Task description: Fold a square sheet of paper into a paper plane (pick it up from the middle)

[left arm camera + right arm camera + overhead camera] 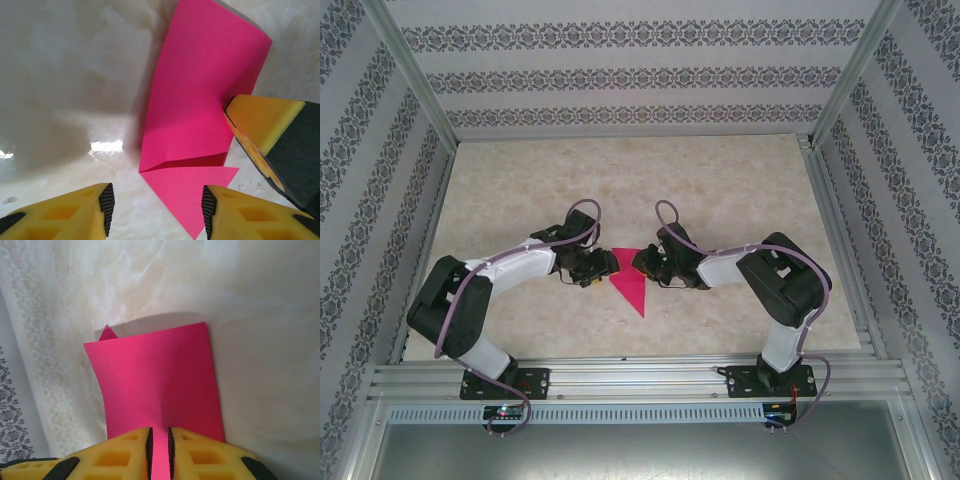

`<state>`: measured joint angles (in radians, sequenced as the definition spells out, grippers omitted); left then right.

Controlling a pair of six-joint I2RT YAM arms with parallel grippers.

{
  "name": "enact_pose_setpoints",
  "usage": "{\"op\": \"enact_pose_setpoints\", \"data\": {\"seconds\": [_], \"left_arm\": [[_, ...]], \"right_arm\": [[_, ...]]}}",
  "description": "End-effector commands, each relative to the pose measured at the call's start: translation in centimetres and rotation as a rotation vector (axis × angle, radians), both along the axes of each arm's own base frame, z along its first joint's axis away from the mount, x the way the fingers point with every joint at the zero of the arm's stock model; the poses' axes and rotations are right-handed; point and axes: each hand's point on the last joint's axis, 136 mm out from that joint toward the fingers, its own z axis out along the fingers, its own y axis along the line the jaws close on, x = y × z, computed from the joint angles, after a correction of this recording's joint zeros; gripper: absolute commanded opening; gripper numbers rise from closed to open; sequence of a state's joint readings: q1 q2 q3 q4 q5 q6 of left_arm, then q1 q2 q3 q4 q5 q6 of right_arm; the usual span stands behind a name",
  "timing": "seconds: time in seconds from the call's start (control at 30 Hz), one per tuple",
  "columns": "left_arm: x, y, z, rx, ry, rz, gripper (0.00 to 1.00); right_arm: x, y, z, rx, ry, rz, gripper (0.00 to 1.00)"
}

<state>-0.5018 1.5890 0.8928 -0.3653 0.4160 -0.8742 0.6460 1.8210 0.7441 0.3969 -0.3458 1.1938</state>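
Paper (pixel 155 380) under right gripper (pixel 159 442), wrist close-up

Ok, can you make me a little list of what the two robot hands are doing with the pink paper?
paper: pink paper, partly folded, one flap lifted off the table
right gripper: slightly open, over the paper
left gripper: open, at the paper's pointed end, gripping nothing
plane: not finished yet
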Motion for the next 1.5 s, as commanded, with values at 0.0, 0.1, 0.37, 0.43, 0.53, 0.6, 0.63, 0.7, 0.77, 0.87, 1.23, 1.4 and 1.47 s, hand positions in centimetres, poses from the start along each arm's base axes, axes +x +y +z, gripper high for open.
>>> {"op": "enact_pose_setpoints", "data": {"seconds": [0.0, 0.1, 0.37, 0.43, 0.53, 0.6, 0.63, 0.7, 0.77, 0.87, 1.23, 1.4, 1.47], "left_arm": [[1.6, -0.8, 0.5, -0.039, -0.021, -0.007, 0.52], [1.9, -0.8, -0.1, -0.041, -0.008, 0.000, 0.52], [2.3, -1.1, -1.4, -0.074, 0.023, 0.012, 0.52], [2.5, -1.1, -1.4, -0.083, 0.014, 0.017, 0.51], [2.8, -1.1, -1.5, -0.096, 0.010, 0.022, 0.47], [3.0, -1.1, -1.6, -0.113, 0.013, 0.026, 0.45], [3.0, -1.3, -1.7, -0.119, 0.015, 0.024, 0.45], [3.1, -1.3, -1.9, -0.128, 0.021, 0.024, 0.45], [3.2, -1.4, -2.1, -0.136, 0.029, 0.026, 0.45], [3.4, -1.5, -2.4, -0.150, 0.038, 0.034, 0.45], [4.2, -1.7, -2.5, -0.213, 0.045, 0.072, 0.47], [4.8, -2.2, -2.3, -0.279, 0.046, 0.098, 0.46], [5.0, -2.3, -2.1, -0.291, 0.046, 0.101, 0.43]], "right_arm": [[-1.5, -3.3, -5.3, -0.129, 0.130, -0.081, 0.19], [-1.8, -3.3, -5.6, -0.130, 0.139, -0.066, 0.20], [-2.2, -3.0, -6.5, -0.132, 0.166, -0.032, 0.20], [-2.3, -3.1, -6.7, -0.133, 0.171, -0.028, 0.20], [-2.3, -3.0, -6.9, -0.135, 0.173, -0.013, 0.21], [-2.3, -3.0, -6.9, -0.134, 0.173, -0.007, 0.21], [-2.5, -3.0, -7.1, -0.137, 0.173, 0.001, 0.21], [-2.4, -2.9, -7.1, -0.137, 0.172, 0.013, 0.21], [-2.5, -2.9, -7.2, -0.139, 0.175, 0.026, 0.21], [-2.5, -3.0, -7.3, -0.139, 0.174, 0.032, 0.21], [-2.2, -2.8, -7.2, -0.120, 0.164, 0.070, 0.22], [-1.8, -2.8, -7.2, -0.109, 0.162, 0.079, 0.23], [-1.7, -2.8, -7.0, -0.102, 0.158, 0.081, 0.24]]}}
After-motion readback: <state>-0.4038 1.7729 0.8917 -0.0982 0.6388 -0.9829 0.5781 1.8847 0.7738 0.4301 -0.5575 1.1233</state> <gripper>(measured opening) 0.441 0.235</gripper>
